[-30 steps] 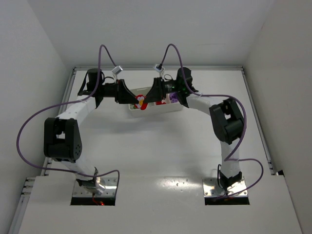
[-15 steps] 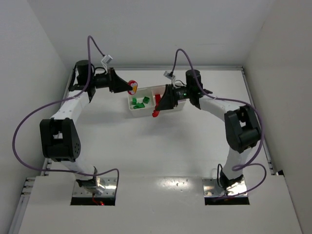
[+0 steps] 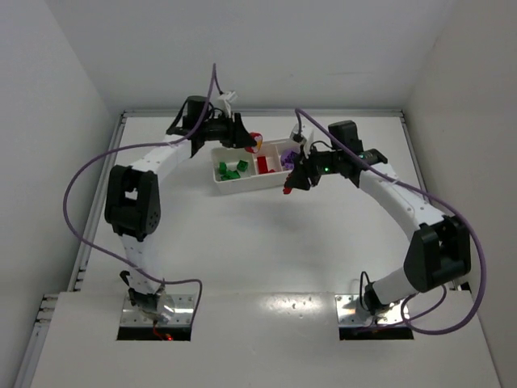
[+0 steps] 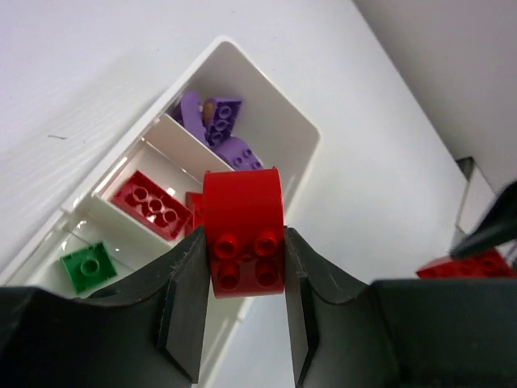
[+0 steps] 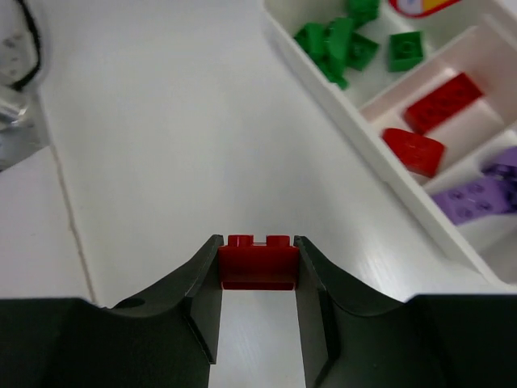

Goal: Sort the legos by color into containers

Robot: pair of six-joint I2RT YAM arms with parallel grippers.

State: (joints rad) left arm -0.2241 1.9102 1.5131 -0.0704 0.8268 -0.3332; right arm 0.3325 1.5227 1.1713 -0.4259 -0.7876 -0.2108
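Top view: white tray [image 3: 242, 186] at far side of table [image 3: 242, 242], three compartments. Green bricks [image 3: 231, 170] in left one, red bricks [image 3: 264, 164] in middle, purple bricks [image 3: 287, 158] in right. Left hand [image 3: 255, 144] over tray's far rim, right hand [image 3: 288, 188] just off near-right corner.

Left wrist: left hand clamped on rounded red brick [image 4: 244, 242], held above middle compartment.

Right wrist: right hand pinching small red brick [image 5: 258, 260] over bare table, beside tray.
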